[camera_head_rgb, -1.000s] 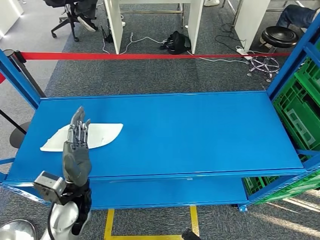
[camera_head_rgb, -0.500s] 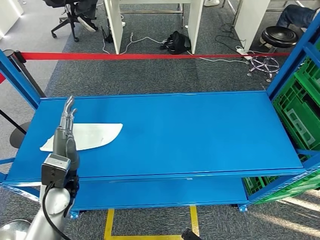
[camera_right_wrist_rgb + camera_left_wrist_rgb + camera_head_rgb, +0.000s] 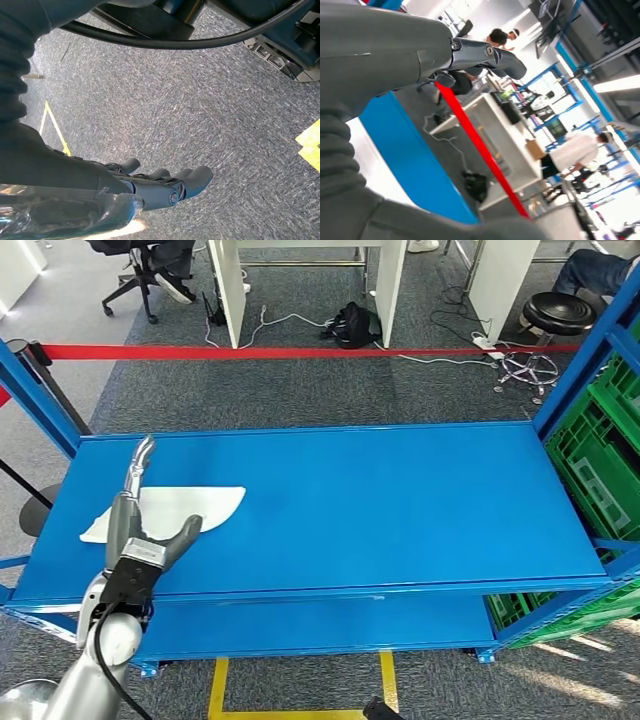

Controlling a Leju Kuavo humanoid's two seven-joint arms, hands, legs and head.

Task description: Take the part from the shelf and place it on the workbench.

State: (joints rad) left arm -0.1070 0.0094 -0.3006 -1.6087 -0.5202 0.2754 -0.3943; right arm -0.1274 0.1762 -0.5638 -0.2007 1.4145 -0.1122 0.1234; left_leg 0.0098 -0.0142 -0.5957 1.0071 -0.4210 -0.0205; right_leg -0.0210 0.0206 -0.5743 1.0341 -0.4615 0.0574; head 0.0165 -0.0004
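a: where is the part (image 3: 170, 512) right now?

b: the white, flat, leaf-shaped part lies on the top surface of the blue shelf (image 3: 362, 500), toward the shelf's left end, its pointed tip aimed to the right.

a: and the left hand (image 3: 140, 520)?

b: in the head view it is over the left portion of the part, with the fingers (image 3: 136, 472) stretched forward past the part's far edge and the thumb (image 3: 183, 537) splayed out to the right. it is spread wide and nothing is in its grip. whether the palm touches the part cannot be told from this angle.

a: does the left wrist view add anything?

b: it shows the left hand's grey thumb and one dark finger extended straight, well apart from each other, with the shelf's blue surface and a sliver of white beneath them. behind are a red tape line (image 3: 482, 150), white desks and people standing in the room.

a: the right hand (image 3: 151, 187)?

b: the right wrist view shows it over grey carpet (image 3: 211, 100) with yellow floor markings (image 3: 311, 142). its fingers are extended side by side, slightly curled, holding nothing.

a: anything else around the shelf?

b: green plastic crates (image 3: 600, 455) sit at the right end of the shelf, and a red barrier tape (image 3: 302, 352) runs across the carpet behind it. a black stool (image 3: 558, 312) stands at the far right.
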